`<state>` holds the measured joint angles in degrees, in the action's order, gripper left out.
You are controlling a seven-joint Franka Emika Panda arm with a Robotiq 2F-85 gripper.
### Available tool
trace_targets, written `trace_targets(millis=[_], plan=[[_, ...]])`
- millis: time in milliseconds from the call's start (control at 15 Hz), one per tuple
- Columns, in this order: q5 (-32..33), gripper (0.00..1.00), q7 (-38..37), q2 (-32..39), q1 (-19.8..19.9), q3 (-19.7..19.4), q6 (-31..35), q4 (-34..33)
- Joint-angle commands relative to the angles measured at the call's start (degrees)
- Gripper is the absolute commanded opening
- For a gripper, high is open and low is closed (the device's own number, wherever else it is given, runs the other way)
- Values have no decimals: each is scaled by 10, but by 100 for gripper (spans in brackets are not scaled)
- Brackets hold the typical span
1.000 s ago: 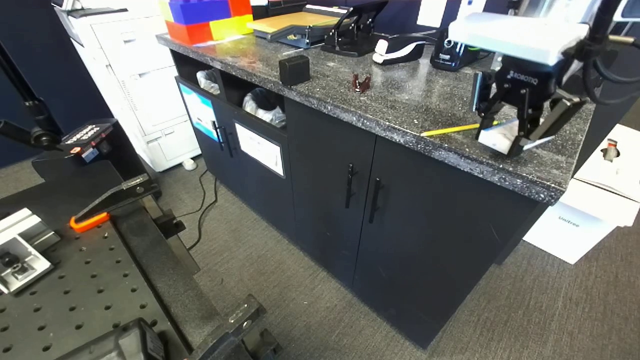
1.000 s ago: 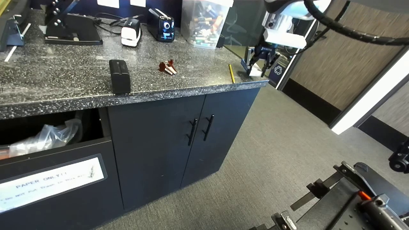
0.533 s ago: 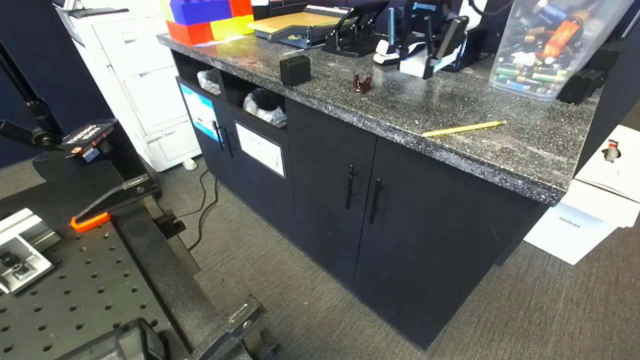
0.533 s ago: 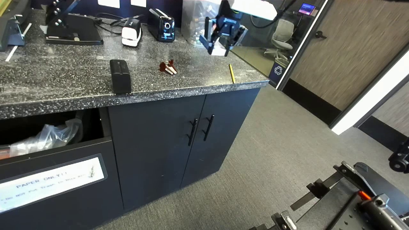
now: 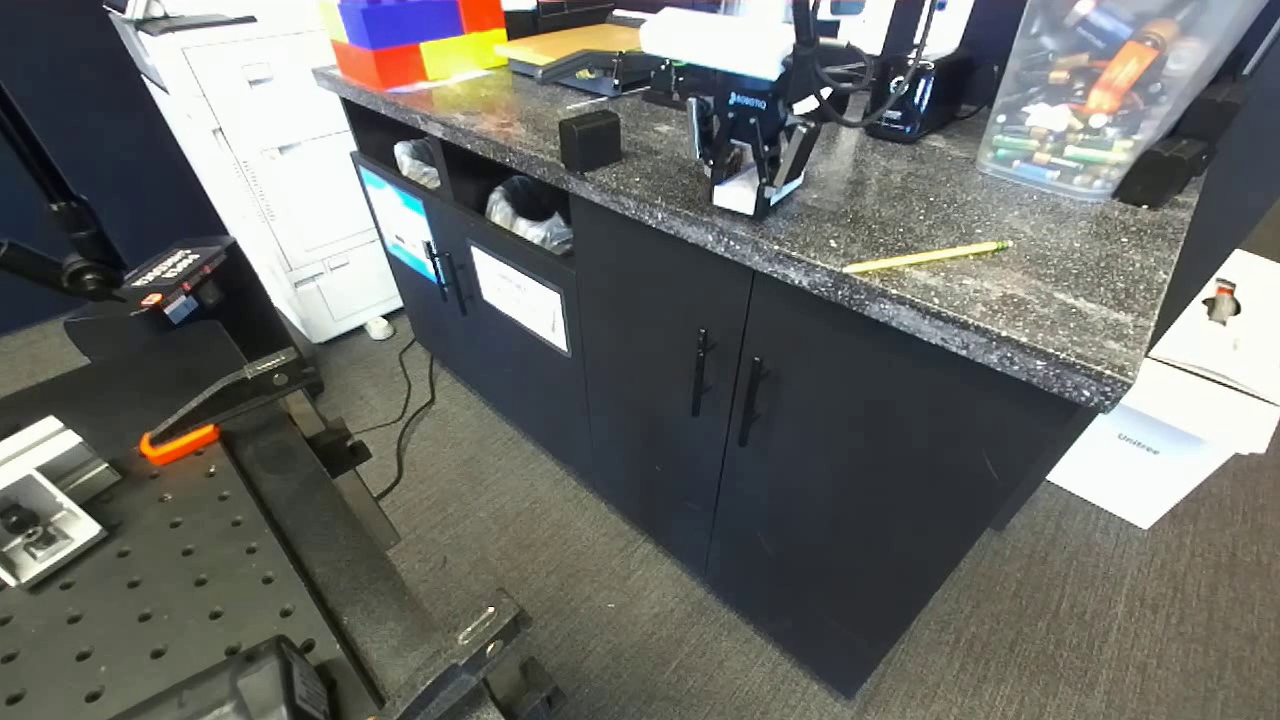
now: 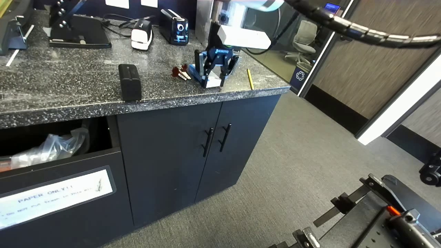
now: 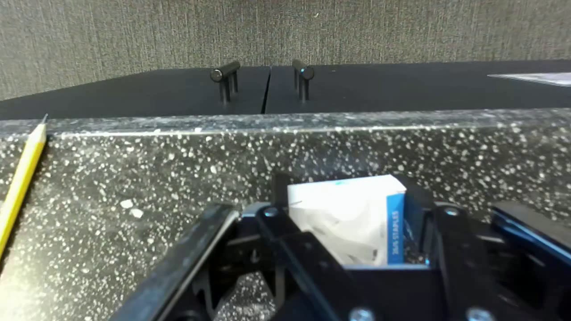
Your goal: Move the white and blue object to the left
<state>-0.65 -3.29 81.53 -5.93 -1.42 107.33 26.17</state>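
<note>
White with a blue side lettered "26/6 STAPLES", the staples box [image 7: 350, 214] sits in the gripper [image 6: 213, 82], whose fingers stand drawn in against it from both sides, so it looks held rather than merely straddled. What differs from a second ago is its place: no longer out by the corner of the counter [image 6: 79, 75], beyond the pencil [image 6: 250, 79], it is low over or on the top, near the front edge. In an exterior view it lies between the pencil and the dark red staple remover [image 6: 181, 73], closer to the remover. The leftward carry, as both exterior views show it, therefore seems mostly done. Whether the box's base touches the counter is impossible to tell. Setting it down flat and spreading the fingers looks like the sensible next step; pushing on to the left risks bumping the staple remover, and releasing too far forward could leave it overhanging the edge
</note>
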Motion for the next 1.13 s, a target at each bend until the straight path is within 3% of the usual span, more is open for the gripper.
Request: trace_targets(millis=[0, 133, 200, 267, 467, 800, 867, 1067], plan=[[17, 34, 12, 9, 3, -3, 27, -1], [17, 34, 11, 9, 5, -2, 27, -3], [17, 40, 11, 11, 5, -2, 26, -7], [16, 84, 12, 10, 5, -1, 25, -7], [7, 98, 17, -16, 4, 10, -9, 0], [-10, 100, 15, -86, 3, 34, -162, 18], [3, 100, 6, -55, -1, 22, -109, 3], [1, 100, 7, -65, -1, 28, -165, -22]])
